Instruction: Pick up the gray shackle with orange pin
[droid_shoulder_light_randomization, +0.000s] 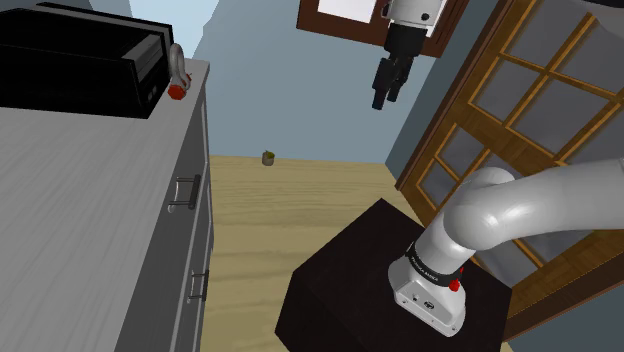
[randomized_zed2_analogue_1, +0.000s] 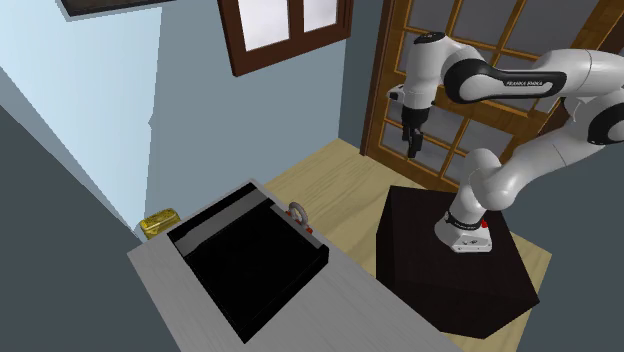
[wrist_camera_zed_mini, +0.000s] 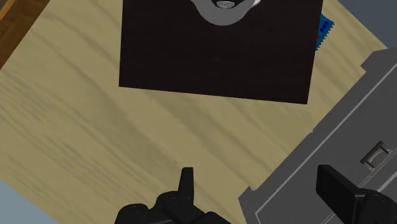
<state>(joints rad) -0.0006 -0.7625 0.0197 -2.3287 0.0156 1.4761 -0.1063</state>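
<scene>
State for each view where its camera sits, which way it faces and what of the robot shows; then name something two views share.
Shoulder view: beside the stand, looking along the grey cabinet and floor; arm base and end effector show.
Second exterior view: high above the cabinet, facing the whole arm across it.
Wrist view: on the hand, looking down at stand, floor and cabinet; its open fingers show.
Shared: both exterior views show the shackle on the cabinet top beside the black box.
</scene>
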